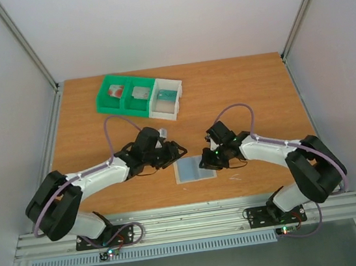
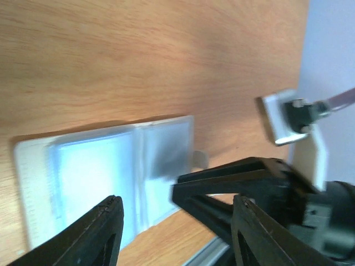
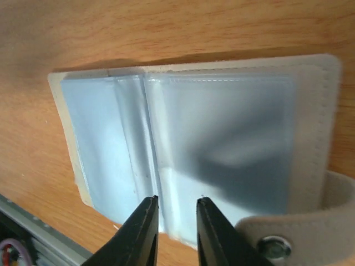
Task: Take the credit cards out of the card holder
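Lying open and flat on the wooden table (image 1: 252,97), the card holder (image 1: 194,169) appears in the top view as a pale blue-grey rectangle near the front edge, between the two grippers. The left gripper (image 1: 175,152) is just beside its far left corner and the right gripper (image 1: 205,163) is at its right edge; at this size I cannot tell the gap of the fingers. Well apart, at the far side, stands a green-and-white compartment tray (image 1: 110,109). In its left green compartment lies a white card with red marks (image 1: 116,90), and the flat pieces in the other two compartments are too small to name. White walls (image 1: 150,18) and aluminium frame rails (image 1: 25,41) surround the table. The left wrist view is blurred. It shows the holder as two side-by-side translucent panels, with the left gripper's fingers spread wide and holding nothing. The black fingers of the right gripper cover the holder's corner beside a small tab (image 2: 199,159). In the right wrist view the panels are glossy inside a pale stitched border. The tab appears as a strap with a metal snap (image 3: 272,244), cut off by the picture's edge. The right gripper's fingers stand a narrow gap apart over the holder's lower edge; whether they pinch it I cannot tell.
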